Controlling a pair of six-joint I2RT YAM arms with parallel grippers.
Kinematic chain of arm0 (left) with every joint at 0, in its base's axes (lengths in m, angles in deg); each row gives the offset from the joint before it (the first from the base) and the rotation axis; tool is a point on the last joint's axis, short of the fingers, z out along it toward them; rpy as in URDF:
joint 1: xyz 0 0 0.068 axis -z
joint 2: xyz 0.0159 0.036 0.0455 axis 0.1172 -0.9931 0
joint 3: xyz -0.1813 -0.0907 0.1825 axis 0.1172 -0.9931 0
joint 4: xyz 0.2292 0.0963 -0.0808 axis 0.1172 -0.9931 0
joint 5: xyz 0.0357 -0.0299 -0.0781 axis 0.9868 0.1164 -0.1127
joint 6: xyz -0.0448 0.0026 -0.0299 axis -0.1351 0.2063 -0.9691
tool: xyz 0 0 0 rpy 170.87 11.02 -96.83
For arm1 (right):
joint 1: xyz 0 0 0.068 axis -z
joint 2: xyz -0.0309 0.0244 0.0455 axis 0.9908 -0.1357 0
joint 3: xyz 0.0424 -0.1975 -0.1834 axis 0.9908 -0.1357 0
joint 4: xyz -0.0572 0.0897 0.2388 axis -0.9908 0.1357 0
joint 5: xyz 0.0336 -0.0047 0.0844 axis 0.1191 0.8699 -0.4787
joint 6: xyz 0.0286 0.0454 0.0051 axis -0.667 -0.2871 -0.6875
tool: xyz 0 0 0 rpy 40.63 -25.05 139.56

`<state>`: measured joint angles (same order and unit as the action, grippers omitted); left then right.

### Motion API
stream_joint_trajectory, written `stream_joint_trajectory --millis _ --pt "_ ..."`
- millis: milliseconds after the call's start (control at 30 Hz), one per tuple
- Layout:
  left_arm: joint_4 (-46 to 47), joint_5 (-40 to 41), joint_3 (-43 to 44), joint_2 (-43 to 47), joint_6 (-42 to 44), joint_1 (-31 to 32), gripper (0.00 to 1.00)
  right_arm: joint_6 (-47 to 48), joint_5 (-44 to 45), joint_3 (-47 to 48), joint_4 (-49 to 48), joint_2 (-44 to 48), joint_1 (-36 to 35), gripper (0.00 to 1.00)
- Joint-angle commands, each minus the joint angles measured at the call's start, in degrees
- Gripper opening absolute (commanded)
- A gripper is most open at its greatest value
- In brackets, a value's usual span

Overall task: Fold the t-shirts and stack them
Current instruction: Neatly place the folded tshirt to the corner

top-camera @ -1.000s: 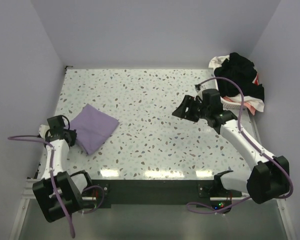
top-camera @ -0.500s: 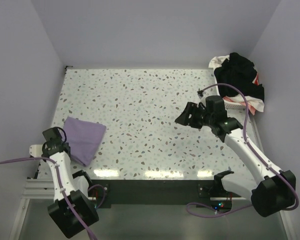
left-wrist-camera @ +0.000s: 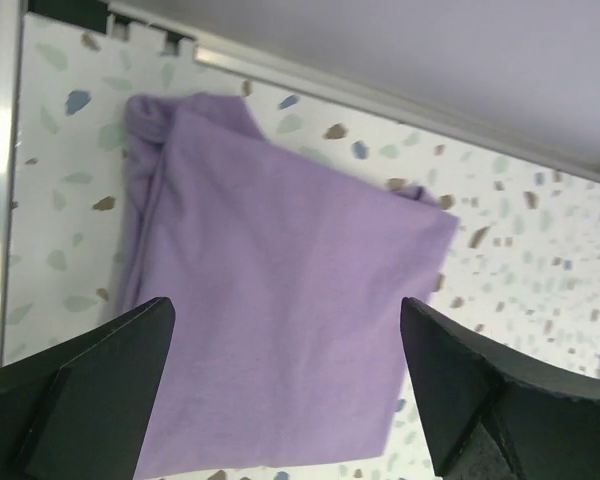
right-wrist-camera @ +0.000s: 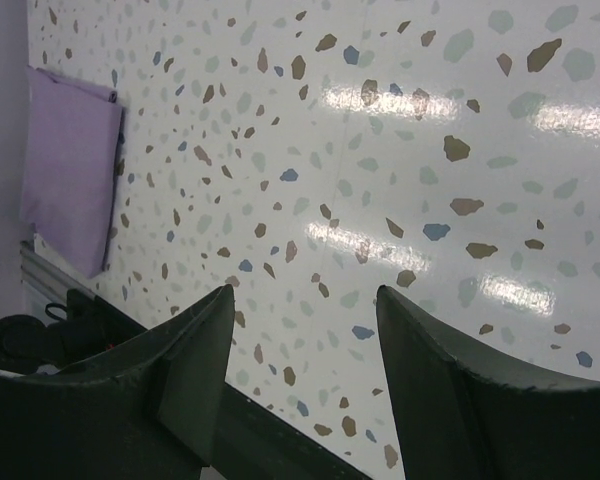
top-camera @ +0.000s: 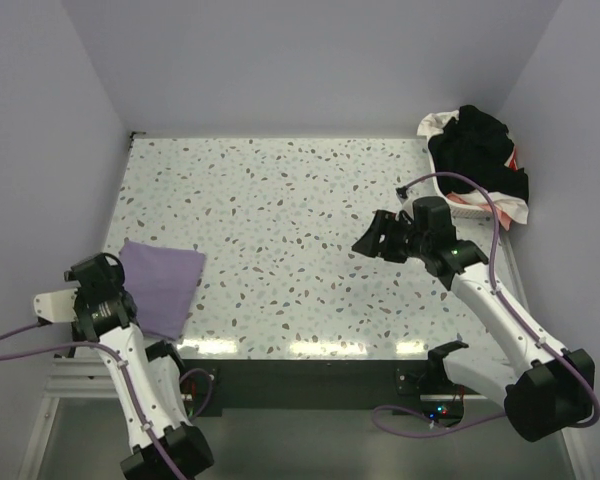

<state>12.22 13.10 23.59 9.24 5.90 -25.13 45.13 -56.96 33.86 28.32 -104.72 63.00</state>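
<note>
In the top view a folded lilac t-shirt (top-camera: pixel 160 283) lies flat in the lower left of the frame, on the near-left part of the speckled table (top-camera: pixel 280 190), close to its left edge and just short of the near edge. It makes a rough four-sided pad, set slightly askew. The left gripper (top-camera: pixel 102 292) sits at the shirt's left side, over the table's corner. From its wrist camera the left gripper (left-wrist-camera: pixel 285 340) has both dark fingers (left-wrist-camera: pixel 90 390) spread far apart with nothing between them. The lilac shirt (left-wrist-camera: pixel 280 300) fills the middle of that frame beneath them, smooth across its face and bunched along the fold at the upper left. The fingertips do not touch the cloth. The right gripper (top-camera: pixel 373 238) hangs right of centre in the top view, over bare tabletop and well apart from the lilac shirt. Its wrist view shows the right gripper (right-wrist-camera: pixel 302 300) with its jaws likewise parted and empty. Only speckled surface lies beyond them, with the lilac shirt (right-wrist-camera: pixel 72 180) small at the far left of the frame. In the upper right corner of the top view, against the wall, a loose heap of unfolded t-shirts rests at the table's far-right corner. A black shirt (top-camera: pixel 478 148) lies on top, white cloth (top-camera: pixel 435 125) shows at its left, and a sliver of pink-red (top-camera: pixel 511 160) shows at its right.
</note>
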Motion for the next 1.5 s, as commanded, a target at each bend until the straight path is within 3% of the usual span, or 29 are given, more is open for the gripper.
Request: stream_joint_trajectory --millis 0,200,233,367,567,1100,1467 --pt "1.52 0.71 4.57 0.31 3.92 -0.31 1.00 0.68 0.31 -0.33 -1.11 0.53 -0.31 0.63" --pt "9.79 -7.21 -2.10 -3.46 4.38 1.79 1.00 -0.11 -0.31 -0.60 -3.04 -1.41 -0.49 0.63" --pt "10.41 -6.43 -2.89 -5.64 3.68 3.36 1.00 -0.03 -0.22 -0.51 -3.05 -1.50 -0.49 0.63" --pt "8.84 5.49 -1.68 -13.21 -4.92 19.97 1.00 -0.11 -0.04 -0.51 -4.10 -2.64 -0.40 0.63" --pt "6.46 8.87 0.96 -26.66 -14.68 28.33 1.00 0.06 0.48 -0.68 -4.98 -4.40 -0.57 0.63" --pt "6.99 11.68 1.32 -42.74 -21.99 29.22 1.00 1.29 0.39 -1.30 -6.47 -7.91 -0.57 0.63" --pt "10.06 11.86 0.26 -45.04 -19.98 24.39 1.00 1.91 0.48 -1.04 -6.47 -9.06 -0.49 0.62"
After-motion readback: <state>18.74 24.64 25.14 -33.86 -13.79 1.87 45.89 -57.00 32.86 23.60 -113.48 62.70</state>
